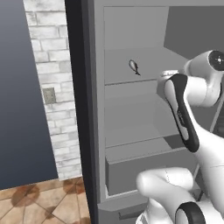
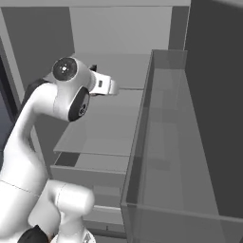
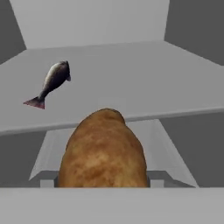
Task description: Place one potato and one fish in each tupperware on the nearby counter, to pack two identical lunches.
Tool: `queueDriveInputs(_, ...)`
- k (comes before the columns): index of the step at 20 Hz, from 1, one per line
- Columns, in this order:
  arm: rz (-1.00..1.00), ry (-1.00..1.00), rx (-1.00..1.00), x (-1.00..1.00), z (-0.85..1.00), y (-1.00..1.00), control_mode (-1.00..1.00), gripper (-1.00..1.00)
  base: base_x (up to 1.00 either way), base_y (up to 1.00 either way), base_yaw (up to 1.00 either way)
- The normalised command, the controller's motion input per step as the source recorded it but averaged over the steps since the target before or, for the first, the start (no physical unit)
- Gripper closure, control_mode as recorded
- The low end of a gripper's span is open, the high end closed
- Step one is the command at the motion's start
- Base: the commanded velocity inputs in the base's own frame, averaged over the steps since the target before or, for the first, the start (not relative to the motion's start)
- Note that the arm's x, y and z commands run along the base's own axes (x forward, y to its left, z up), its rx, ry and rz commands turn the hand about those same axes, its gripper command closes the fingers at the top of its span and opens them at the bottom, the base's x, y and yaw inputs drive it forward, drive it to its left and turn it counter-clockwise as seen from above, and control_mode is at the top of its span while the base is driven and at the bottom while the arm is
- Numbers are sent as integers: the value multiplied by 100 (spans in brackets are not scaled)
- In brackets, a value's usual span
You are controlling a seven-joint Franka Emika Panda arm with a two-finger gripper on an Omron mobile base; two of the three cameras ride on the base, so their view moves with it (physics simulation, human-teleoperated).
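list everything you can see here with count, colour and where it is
potato: one, golden brown, close in front of the hand camera, between the jaws
fish: one, dark grey with a reddish tail, lying on an upper fridge shelf, toward its left
fridge shelves: several, grey, stacked inside the open fridge
fridge door: one, grey, swung open at right
brick wall: one, whitish, left of the fridge
floor: brown tiles, lower left
arm: one, white with dark joints, reaching into the fridge

- The potato is held between the jaws.
- A fish lies on the left of the fridge shelf; the shelf's right side is bare.
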Motion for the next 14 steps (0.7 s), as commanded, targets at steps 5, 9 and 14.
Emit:
queueDriveInputs(5, 0, -8, -11, -100, 36, 0, -100, 100, 0, 0, 0)
queueDriveInputs(9, 0, -10, -8, -75, 9, 0, 100, 100, -25, 0, 0)
queueDriveInputs(14, 0, 0, 0, 0, 0, 0, 100, 100, -100, 0, 0)
